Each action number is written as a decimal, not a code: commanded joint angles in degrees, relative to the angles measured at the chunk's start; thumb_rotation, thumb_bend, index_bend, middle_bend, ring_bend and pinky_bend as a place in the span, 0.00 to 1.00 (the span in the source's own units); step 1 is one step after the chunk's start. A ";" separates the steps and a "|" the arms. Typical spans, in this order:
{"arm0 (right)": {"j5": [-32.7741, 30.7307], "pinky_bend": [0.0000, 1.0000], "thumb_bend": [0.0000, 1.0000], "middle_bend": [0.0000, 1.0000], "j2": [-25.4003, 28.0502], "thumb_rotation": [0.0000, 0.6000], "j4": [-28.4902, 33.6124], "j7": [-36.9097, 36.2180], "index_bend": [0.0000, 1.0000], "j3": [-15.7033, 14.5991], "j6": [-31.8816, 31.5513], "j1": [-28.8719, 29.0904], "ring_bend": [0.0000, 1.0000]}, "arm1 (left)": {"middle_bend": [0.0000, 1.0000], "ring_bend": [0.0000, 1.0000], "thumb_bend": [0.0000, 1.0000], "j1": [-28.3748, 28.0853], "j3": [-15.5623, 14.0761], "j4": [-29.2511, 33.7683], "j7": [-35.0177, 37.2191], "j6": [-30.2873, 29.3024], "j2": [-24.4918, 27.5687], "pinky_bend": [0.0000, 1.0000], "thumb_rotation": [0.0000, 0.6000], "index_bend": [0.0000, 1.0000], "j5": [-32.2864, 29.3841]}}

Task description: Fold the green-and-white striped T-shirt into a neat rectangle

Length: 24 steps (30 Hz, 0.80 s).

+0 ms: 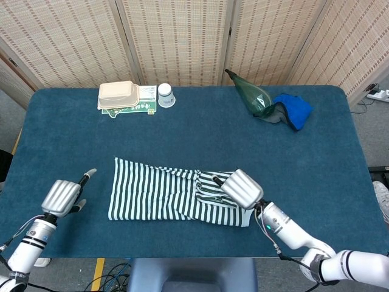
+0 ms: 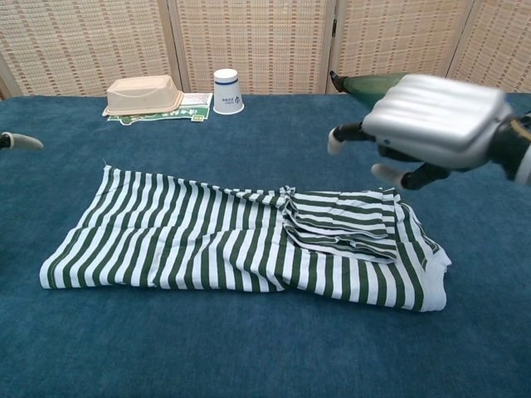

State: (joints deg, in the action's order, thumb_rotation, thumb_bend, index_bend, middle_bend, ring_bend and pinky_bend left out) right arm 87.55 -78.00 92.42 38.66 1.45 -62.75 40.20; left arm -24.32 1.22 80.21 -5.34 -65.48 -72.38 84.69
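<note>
The green-and-white striped T-shirt (image 1: pixel 159 194) lies flat as a long band on the blue table (image 1: pixel 200 140). Its right end carries a sleeve folded inward (image 2: pixel 342 224), with a bunched corner at the far right. My right hand (image 2: pixel 431 126) hovers above that right end, fingers apart and holding nothing; the head view shows my right hand (image 1: pixel 243 188) over the shirt's right edge. My left hand (image 1: pixel 61 197) rests off to the left of the shirt, apart from it, holding nothing. Only one fingertip (image 2: pixel 18 141) of it shows in the chest view.
At the back left stand a beige lidded box (image 1: pixel 117 93) on a green leaflet and a white paper cup (image 1: pixel 165 95). A green bottle (image 1: pixel 252 94) lies at the back right against a blue-and-grey cloth (image 1: pixel 293 111). The table's front edge runs just below the shirt.
</note>
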 commanded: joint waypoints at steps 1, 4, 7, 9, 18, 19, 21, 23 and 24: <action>2.02 1.00 0.46 0.95 4.23 1.00 3.13 -2.20 0.26 -0.91 -4.00 -3.06 0.97 | 0.85 0.77 0.32 -2.00 -1.27 -5.60 2.70 -1.18 -2.56 0.94 1.00 0.18 5.33; 2.88 1.00 0.40 0.95 6.49 1.00 4.43 -3.50 0.26 -1.57 -6.51 -5.16 0.97 | 0.85 0.77 0.32 -3.24 -1.74 -10.44 4.65 -2.61 -5.18 0.94 1.00 0.22 8.71; 3.38 1.00 0.34 0.95 8.17 1.00 5.26 -4.69 0.26 -2.09 -8.59 -7.14 0.97 | 0.85 0.77 0.29 -4.52 -2.19 -15.94 7.04 -4.02 -8.23 0.94 1.00 0.26 11.53; 3.56 1.00 0.32 0.95 9.09 1.00 5.55 -5.46 0.26 -2.41 -9.76 -8.42 0.97 | 0.85 0.77 0.27 -5.59 -2.63 -20.34 8.13 -5.10 -10.42 0.94 1.00 0.28 13.64; 3.43 1.00 0.28 0.95 11.49 1.00 6.12 -6.62 0.26 -2.95 -11.29 -11.87 0.97 | 0.85 0.77 0.26 -9.21 -4.46 -38.99 14.44 -7.73 -19.40 0.94 1.00 0.36 18.06; 3.48 1.00 0.28 0.95 11.57 1.00 6.19 -6.65 0.26 -2.93 -11.33 -12.07 0.97 | 0.85 0.77 0.26 -9.42 -4.63 -40.49 15.13 -7.80 -20.17 0.94 1.00 0.37 18.16; 3.59 1.00 0.28 0.95 11.73 1.00 6.34 -6.74 0.26 -2.83 -11.39 -12.47 0.97 | 0.85 0.77 0.26 -9.89 -5.03 -43.90 16.25 -7.89 -21.88 0.94 1.00 0.37 18.35; 3.66 1.00 0.28 0.95 11.83 1.00 6.47 -6.78 0.26 -2.74 -11.37 -12.77 0.97 | 0.85 0.77 0.26 -10.14 -5.34 -46.52 17.10 -7.77 -23.22 0.94 1.00 0.37 18.31; 3.66 1.00 0.28 0.95 11.92 1.00 6.55 -6.76 0.26 -2.65 -11.30 -12.94 0.97 | 0.85 0.77 0.26 -10.26 -5.50 -48.02 17.67 -7.58 -24.04 0.94 1.00 0.37 18.18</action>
State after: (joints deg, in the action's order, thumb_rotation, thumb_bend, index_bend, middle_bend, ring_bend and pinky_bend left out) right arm 91.20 -66.13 98.93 31.90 -1.25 -74.08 27.32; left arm -33.72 -3.54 35.45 10.43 -72.88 -93.98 102.45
